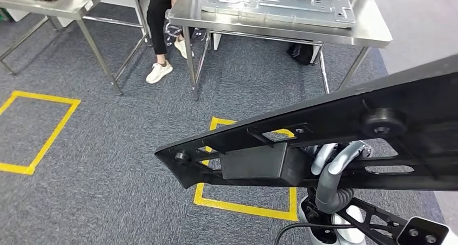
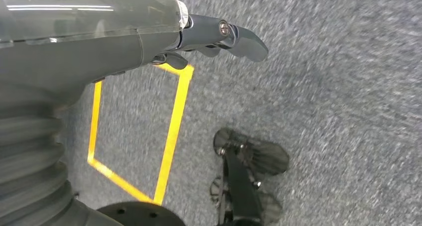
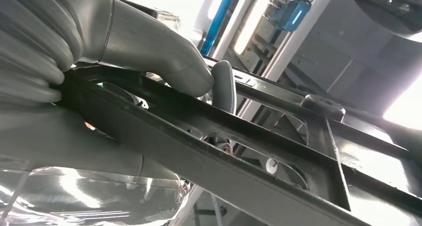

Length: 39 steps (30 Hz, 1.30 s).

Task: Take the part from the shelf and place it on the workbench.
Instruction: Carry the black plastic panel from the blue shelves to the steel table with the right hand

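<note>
Part [image 1: 335, 126], a long black frame with cut-out openings and round bosses, is up in the air, crossing the head view from the lower middle to the right edge, tilted with its right end higher. Right hand [image 3: 124, 52] holds it: in the right wrist view the grey thumb lies on one face of the frame and the fingers [image 3: 225, 84] curl over a bar of it, so the frame is clamped between them. Left hand [image 2: 219, 34] hangs over the grey carpet [image 2: 348, 111] with nothing in it; its dark fingers are nearly straight and slightly apart. Below it is a yellow tape square [image 2: 174, 121] on the floor. Ahead stands a steel workbench [image 1: 372, 32] that carries a flat grey metal plate [image 1: 281, 5]. A person [image 1: 159, 34] in black trousers and white shoes stands just beside the bench, at its left.
</note>
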Tool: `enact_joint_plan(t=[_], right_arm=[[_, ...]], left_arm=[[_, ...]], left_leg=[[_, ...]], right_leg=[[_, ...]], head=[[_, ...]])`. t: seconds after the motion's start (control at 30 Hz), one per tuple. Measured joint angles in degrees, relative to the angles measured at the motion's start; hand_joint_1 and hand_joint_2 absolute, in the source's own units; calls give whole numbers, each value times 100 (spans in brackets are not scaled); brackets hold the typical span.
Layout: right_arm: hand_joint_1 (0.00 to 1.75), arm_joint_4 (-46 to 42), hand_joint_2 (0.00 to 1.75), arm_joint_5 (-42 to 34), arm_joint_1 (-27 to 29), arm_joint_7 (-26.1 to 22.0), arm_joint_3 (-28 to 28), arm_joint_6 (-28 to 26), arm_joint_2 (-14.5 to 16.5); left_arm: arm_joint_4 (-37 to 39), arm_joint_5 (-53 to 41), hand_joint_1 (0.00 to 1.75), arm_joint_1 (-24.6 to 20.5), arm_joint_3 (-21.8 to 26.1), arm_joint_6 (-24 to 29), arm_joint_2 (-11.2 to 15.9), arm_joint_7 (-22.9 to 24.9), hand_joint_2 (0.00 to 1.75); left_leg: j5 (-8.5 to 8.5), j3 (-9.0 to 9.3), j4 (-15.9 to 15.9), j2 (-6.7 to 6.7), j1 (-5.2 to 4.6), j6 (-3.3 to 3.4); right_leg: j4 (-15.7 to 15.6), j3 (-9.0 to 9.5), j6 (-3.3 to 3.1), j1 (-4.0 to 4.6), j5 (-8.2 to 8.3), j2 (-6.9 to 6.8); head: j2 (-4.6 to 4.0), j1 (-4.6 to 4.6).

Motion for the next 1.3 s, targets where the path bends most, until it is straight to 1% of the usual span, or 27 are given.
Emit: enact_joint_plan(t=[0.07, 0.1, 0.13, 0.17, 0.23, 0.3, 0.37, 0.4, 0.47, 0.53, 0.57, 0.6, 0.63, 0.67, 0.73, 0.77, 0.8, 0.87, 0.93, 1.0, 1.07, 1.1, 1.13, 1.17, 1.2, 1.23, 1.3], right_arm=[[175, 9, 175, -1, 6, 0, 0, -1, 6], [175, 16, 175, -1, 11, 0, 0, -1, 6], [175, 21, 175, 0, 13, 0, 0, 1, 7], [175, 25, 175, 1, 13, 0, 0, 2, 7], [175, 25, 175, 9, 6, 0, 0, 3, 14], [175, 24, 175, 24, -1, 0, -2, 2, 33], [175, 22, 175, 40, 4, 0, -5, -2, 51], [175, 20, 175, 48, 9, 0, -8, -3, 56], [175, 19, 175, 66, 6, 0, -12, -15, 76], [175, 33, 175, 86, 2, 0, -13, -71, 97], [175, 46, 175, 100, 7, 0, -13, -117, 101], [175, 59, 175, 115, 13, 0, -13, -165, 101], [175, 69, 175, 130, 18, 0, -13, -204, 99], [175, 75, 175, 140, 22, 0, -13, -227, 99], [175, 78, 175, 150, 22, 0, -13, -238, 98], [175, 78, 175, 154, 22, 0, -13, -238, 97], [175, 78, 175, 161, 24, 0, -13, -238, 96], [175, 77, 175, 180, 28, 0, -13, -242, 94], [175, 68, 175, 199, 30, 0, -13, -250, 93], [175, 53, 175, 214, 33, 0, -13, -267, 93], [175, 47, 175, 228, 49, 0, -13, -292, 93], [175, 47, 175, 236, 60, 0, -13, -305, 93], [175, 47, 175, 245, 69, 0, -13, -314, 93], [175, 47, 175, 254, 74, 0, -13, -319, 94], [175, 47, 175, 261, 71, 0, -13, -324, 95], [175, 48, 175, 269, 63, 0, -13, -330, 95], [175, 47, 175, 285, 37, 0, -10, -354, 98]], left_arm=[[0, 2, 0, 16, 3, 0, 2, 0, 175], [0, 3, 0, 20, 4, -1, 3, 0, 175], [0, 4, 0, 20, 5, -5, 3, -2, 175], [0, 4, 0, 16, 6, -12, 3, -7, 175], [0, 4, 0, 10, 5, -32, -2, -22, 175], [0, 3, 0, 10, 5, -57, -5, -43, 175], [0, 3, 0, -2, 6, -82, -5, -63, 175], [0, 4, 0, -15, 6, -91, -1, -72, 175], [0, 5, 0, -32, 6, -106, 7, -81, 175], [0, 8, 0, -14, 6, -121, 11, -73, 175], [0, 9, 0, 2, 6, -131, 11, -64, 175], [0, 9, 0, 15, 6, -140, 13, -55, 175], [0, 7, 0, 22, 6, -155, 15, -50, 175], [0, 3, 0, 23, 6, -172, 21, -46, 175], [0, -5, 0, 19, 6, -203, 33, -46, 175], [0, -7, 0, 15, 6, -213, 36, -47, 175], [0, -8, 0, 12, 6, -222, 36, -49, 175], [0, -11, 0, 9, 6, -238, 37, -53, 175], [0, -17, 0, 2, 6, -253, 35, -63, 175], [0, -22, 0, -5, 6, -261, 34, -76, 175], [0, -23, 0, 2, 6, -268, 38, -87, 175], [0, -22, 0, 8, 6, -272, 40, -96, 175], [0, -22, 0, 15, 6, -278, 42, -105, 175], [0, -22, 0, 19, 7, -284, 42, -114, 175], [0, -22, 0, 19, 7, -290, 42, -122, 175], [1, -23, 0, 19, 7, -297, 40, -128, 175], [2, -23, 0, 15, 6, -307, 37, -137, 175]], left_leg=[[-14, 1, 2, 122, -18, 20], [-23, 6, 3, 187, -26, 22], [-33, 17, 4, 246, -32, 20], [-44, 35, 3, 301, -40, 13], [-73, 75, 3, 394, -61, -19], [-101, 97, 2, 488, -79, -71], [-122, 127, -18, 585, -86, -131], [-152, 141, 0, 560, -82, -162], [-369, 29, 318, 354, -73, -207], [-729, -318, 1065, 136, -60, -231], [-844, -501, 1416, 94, -57, -243], [-849, -616, 1599, 76, -55, -253], [-731, -627, 1549, 68, -50, -261], [-523, -535, 1285, 66, -42, -267], [-127, -230, 511, 27, -19, -266], [-36, -128, 257, 2, -13, -240], [-16, -84, 129, -22, -15, -208], [-30, -88, 113, -29, -26, -119], [-28, -75, 89, -17, -20, -42], [-49, -59, 75, -1, -12, 14], [-96, -41, 74, 17, -17, 32], [-127, -18, 74, 26, -20, 32], [-152, 19, 74, 36, -21, 27], [-184, 70, 74, 43, -22, 18], [-218, 131, 73, 49, -22, 8], [-252, 187, 66, 55, -23, -8], [-313, 255, 43, 74, -28, -63]], right_leg=[[706, -367, 25, -19, -253, -75], [825, -437, 25, -25, -237, -86], [699, -380, 14, -26, -111, -104], [361, -211, -12, -18, 85, -146], [-452, 203, -97, 36, 398, -356], [-809, 368, -166, 98, 466, -464], [-846, 366, -212, 101, 477, -345], [-884, 386, -234, 85, 496, -288], [-956, 435, -279, 41, 534, -194], [-963, 446, -308, 33, 536, -108], [-957, 447, -317, 32, 533, -60], [-948, 450, -318, 32, 525, -15], [-933, 455, -311, 28, 514, 27], [-914, 464, -298, 23, 497, 59], [-849, 462, -249, 27, 446, 108], [-815, 444, -220, 36, 428, 126], [-792, 421, -191, 44, 416, 140], [-781, 390, -134, 45, 409, 154], [-667, 350, -75, 32, 329, 98], [-158, 106, -16, 14, 78, -5], [595, -316, 24, -6, -174, -60], [822, -463, 30, -14, -186, -68], [841, -505, 26, -19, -88, -75], [631, -428, 8, -19, 103, -82], [244, -257, -25, -9, 349, -101], [-136, -74, -63, 11, 515, -136], [-659, 174, -141, 68, 602, -197]], head=[[0, -1], [0, -1], [0, -1], [0, -1], [0, -1], [1, -1], [1, -1], [0, -1], [0, -1], [0, -1], [0, -1], [0, -1], [0, -1], [0, -1], [-1, -1], [0, -1], [0, -1], [1, -1], [0, -1], [0, -1], [1, -1], [0, -1], [0, -1], [0, -1], [-1, -1], [0, -1], [-1, -1]])
